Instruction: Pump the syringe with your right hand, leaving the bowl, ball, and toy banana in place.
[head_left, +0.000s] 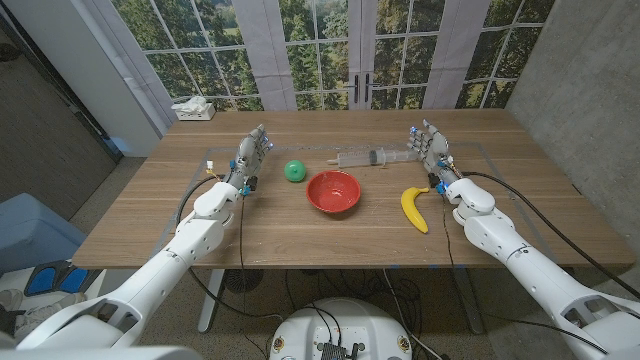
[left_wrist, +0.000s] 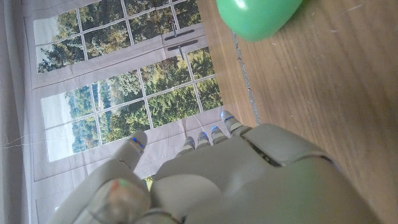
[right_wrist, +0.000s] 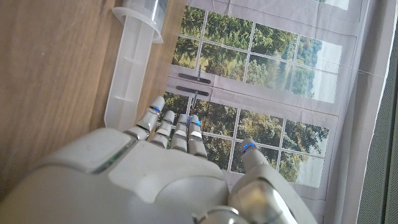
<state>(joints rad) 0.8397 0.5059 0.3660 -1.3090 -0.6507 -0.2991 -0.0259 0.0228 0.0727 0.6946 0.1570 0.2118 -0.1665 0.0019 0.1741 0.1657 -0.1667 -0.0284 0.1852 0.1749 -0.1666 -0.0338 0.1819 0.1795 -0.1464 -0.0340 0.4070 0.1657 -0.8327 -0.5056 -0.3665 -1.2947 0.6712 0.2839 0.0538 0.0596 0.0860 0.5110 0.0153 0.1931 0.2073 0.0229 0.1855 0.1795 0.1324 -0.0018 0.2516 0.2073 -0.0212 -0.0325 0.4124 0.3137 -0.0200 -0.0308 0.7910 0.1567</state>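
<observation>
On the wooden table, at centre: red bowl. Green ball at ten o'clock from the bowl, just beside it, apart from its rim. Clear syringe at one o'clock from the bowl, lying crosswise on its side, plunger end toward the right hand. Toy banana at three o'clock from the bowl, near it, not touching.

At the syringe's plunger end: right hand in the air, on its edge, palm upright, fingers straight and close together, thumb held apart, holding nothing. From the right wrist view, right hand by the syringe's plunger end; cannot tell whether touching.

At nine o'clock from the ball: left hand, also on its edge, fingers extended, holding nothing, near the ball and apart from it. From the left wrist view, left hand with fingers straight and side by side, thumb spread off, green ball beyond the fingertips, clear of them.

At the table's far left corner, eleven o'clock from the bowl: white tissue box.
</observation>
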